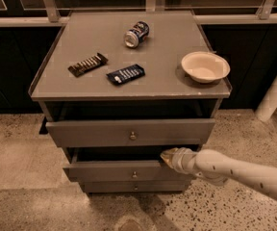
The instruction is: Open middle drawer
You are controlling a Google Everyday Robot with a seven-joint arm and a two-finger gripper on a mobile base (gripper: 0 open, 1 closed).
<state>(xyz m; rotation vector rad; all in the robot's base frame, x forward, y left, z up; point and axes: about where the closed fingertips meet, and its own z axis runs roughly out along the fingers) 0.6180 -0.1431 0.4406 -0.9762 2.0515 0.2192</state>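
Note:
The grey cabinet (pixel 129 88) has three drawers. The middle drawer (pixel 109 171) is a grey flat front with a small round knob (pixel 134 175). It stands slightly out from the cabinet, with a dark gap above it. My gripper (pixel 167 156) comes in from the lower right on a white arm (pixel 234 170). Its tip rests at the top edge of the middle drawer's front, right of the knob. The top drawer (pixel 129 132) with its knob (pixel 133 135) sits above, also standing out a little. The narrow bottom drawer (pixel 135 187) sits below.
On the cabinet top lie a can on its side (pixel 136 34), a brown snack bar (pixel 87 64), a dark blue packet (pixel 125 74) and a white bowl (pixel 205 66). A white post (pixel 275 95) stands at right. The floor is speckled stone. A railing runs behind.

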